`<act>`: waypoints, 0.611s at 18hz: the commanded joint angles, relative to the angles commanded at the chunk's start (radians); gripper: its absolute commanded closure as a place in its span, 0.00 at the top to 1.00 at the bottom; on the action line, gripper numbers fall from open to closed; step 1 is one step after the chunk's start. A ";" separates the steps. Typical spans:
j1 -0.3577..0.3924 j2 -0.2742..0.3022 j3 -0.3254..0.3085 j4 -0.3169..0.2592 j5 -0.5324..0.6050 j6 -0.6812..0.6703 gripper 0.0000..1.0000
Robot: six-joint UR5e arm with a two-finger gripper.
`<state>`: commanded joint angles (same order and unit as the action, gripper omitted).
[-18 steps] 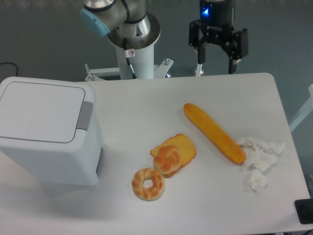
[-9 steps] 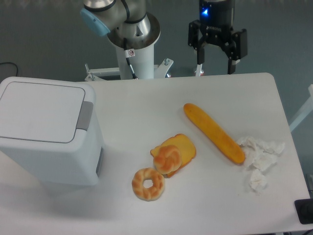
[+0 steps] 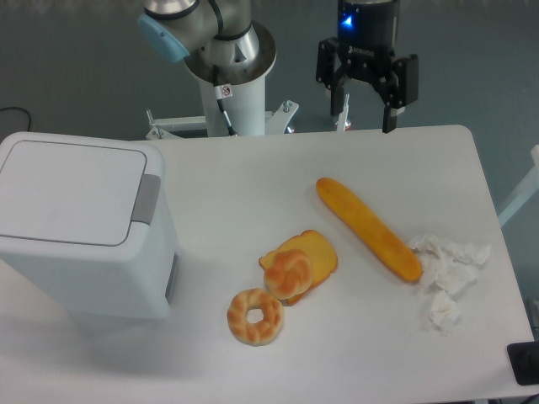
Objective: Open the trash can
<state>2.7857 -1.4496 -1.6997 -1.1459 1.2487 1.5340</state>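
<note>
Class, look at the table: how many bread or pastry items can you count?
4: a long baguette right of centre, a ring-shaped bagel near the front, and a twisted bun resting on a toast slice mid-table. None seem hidden.

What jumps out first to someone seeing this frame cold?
The big white trash can at the table's left edge, lid shut. Mid-table lie a long baguette, a bagel and pastries, with crumpled paper at right. The open gripper hangs over the far edge.
</note>
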 joint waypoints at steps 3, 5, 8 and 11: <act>-0.002 0.002 0.000 0.000 0.000 -0.006 1.00; -0.002 0.002 0.000 0.000 0.002 -0.008 1.00; -0.003 0.000 -0.002 0.000 0.002 -0.009 1.00; -0.003 0.000 -0.002 -0.002 0.003 -0.011 1.00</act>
<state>2.7826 -1.4496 -1.7012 -1.1474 1.2517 1.5232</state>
